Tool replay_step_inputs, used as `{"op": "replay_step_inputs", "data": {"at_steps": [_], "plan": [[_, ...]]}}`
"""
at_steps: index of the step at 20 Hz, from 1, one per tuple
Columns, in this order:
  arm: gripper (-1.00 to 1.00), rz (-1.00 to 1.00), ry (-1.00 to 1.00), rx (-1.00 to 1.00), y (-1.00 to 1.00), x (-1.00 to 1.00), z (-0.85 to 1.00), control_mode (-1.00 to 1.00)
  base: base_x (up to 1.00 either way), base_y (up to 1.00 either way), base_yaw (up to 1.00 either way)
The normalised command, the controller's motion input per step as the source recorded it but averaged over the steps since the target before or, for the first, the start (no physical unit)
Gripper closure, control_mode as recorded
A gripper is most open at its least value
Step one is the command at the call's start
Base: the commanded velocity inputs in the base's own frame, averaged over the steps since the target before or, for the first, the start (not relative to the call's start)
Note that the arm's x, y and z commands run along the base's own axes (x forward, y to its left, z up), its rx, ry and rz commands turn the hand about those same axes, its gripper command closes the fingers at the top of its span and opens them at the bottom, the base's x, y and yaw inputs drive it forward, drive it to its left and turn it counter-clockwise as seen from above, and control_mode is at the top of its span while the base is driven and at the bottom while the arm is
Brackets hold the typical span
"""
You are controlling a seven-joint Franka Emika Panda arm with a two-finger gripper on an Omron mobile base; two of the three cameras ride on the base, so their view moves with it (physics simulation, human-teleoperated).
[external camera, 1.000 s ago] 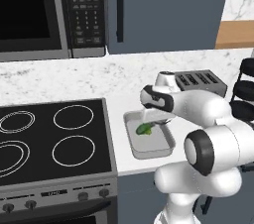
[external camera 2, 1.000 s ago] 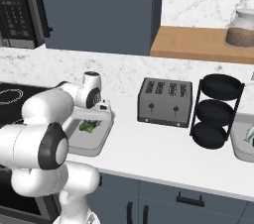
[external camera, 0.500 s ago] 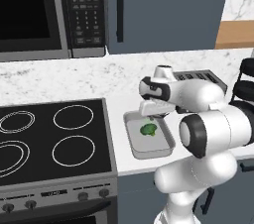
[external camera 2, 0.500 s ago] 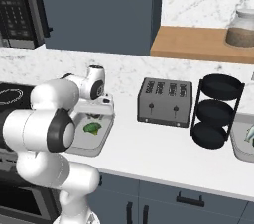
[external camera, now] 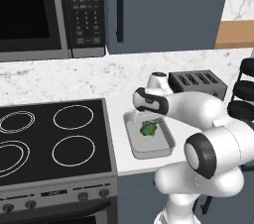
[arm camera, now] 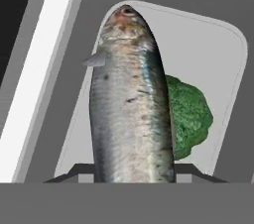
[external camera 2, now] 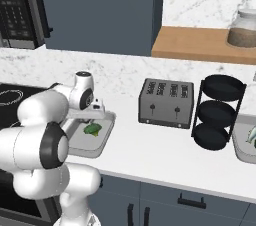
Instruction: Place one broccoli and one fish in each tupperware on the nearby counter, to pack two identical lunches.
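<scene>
A silvery fish point(arm camera: 131, 99) lies roughly level in my gripper point(arm camera: 133, 171), which is shut on the middle of its body. It is held over a light-grey tupperware point(arm camera: 233, 34) with a green broccoli point(arm camera: 191, 116) lying in it. In the left base view the gripper point(external camera: 155, 119) hovers low over the tupperware point(external camera: 149, 152) and the broccoli point(external camera: 148, 129) on the white counter point(external camera: 59, 82), just right of the stove. In the right base view the tupperware point(external camera 2: 85, 147), broccoli point(external camera 2: 92, 129) and gripper point(external camera 2: 92, 119) appear again, with another tupperware point(external camera 2: 240, 150) holding a fish point(external camera 2: 251, 135) at the far right.
A black stovetop point(external camera: 49, 139) lies left of the tray. A dark toaster point(external camera 2: 166, 102) and a black three-tier rack point(external camera 2: 219, 112) stand to its right. A microwave point(external camera: 44, 10) hangs above the stove, and a wooden shelf point(external camera 2: 200, 45) carries a jar point(external camera 2: 243, 29).
The arm has kept nearly the same pose. The hand stays over the tray, slightly lower, still holding the fish. The broccoli has not moved.
</scene>
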Motion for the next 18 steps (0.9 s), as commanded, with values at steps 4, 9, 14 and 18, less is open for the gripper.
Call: {"op": "replay_step_inputs", "data": {"at_steps": [4, 9, 14, 18], "plan": [[1.00, 0.06, 0.00, -0.03, 0.18, 0.16, -0.36, -1.00, 0.00, 0.00, 0.00], [1.00, 0.00, 0.00, 0.00, -0.13, -0.10, -0.14, -1.00, 0.00, 0.00, 0.00], [1.00, 0.00, 0.00, 0.00, -0.02, -0.37, -0.34, -1.00, 0.00, 0.00, 0.00], [1.00, 0.00, 0.00, 0.00, 0.00, -0.04, -0.39, -1.00, 0.00, 0.00, 0.00]]}}
